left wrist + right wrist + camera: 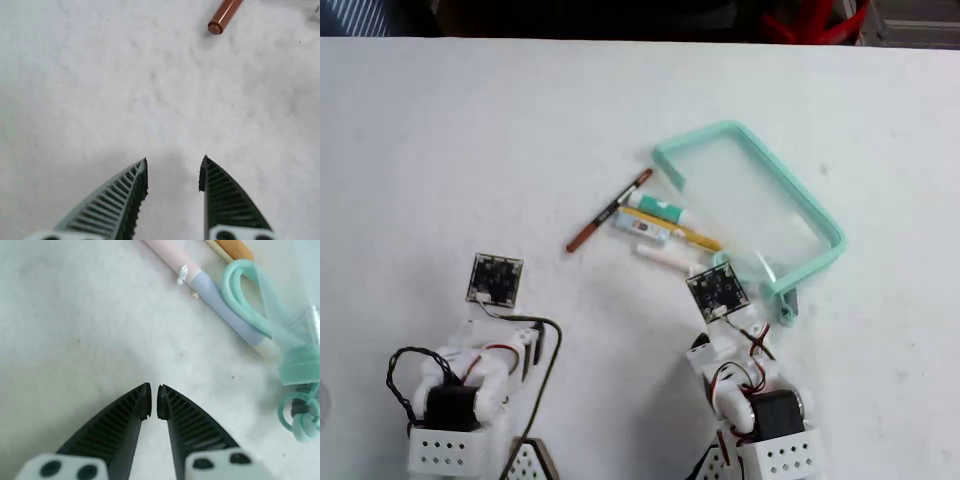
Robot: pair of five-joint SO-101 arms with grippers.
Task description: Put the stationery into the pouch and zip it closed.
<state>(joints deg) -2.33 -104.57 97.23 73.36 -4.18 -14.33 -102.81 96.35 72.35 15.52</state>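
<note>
Several pens (665,258), print unreadable; left end effector (175,167) spread; right end effector (154,402) pressed together.

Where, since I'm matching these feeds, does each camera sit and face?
High view: fixed overhead, looking down on the white table; both arms at its near edge, mint pouch beyond.
Left wrist view: on the left arm, looking past the open left gripper at bare table.
Right wrist view: on the right arm, looking past the shut right gripper toward the pouch's mint loop.
Shared: the brown pen, in high and left wrist views.
</note>
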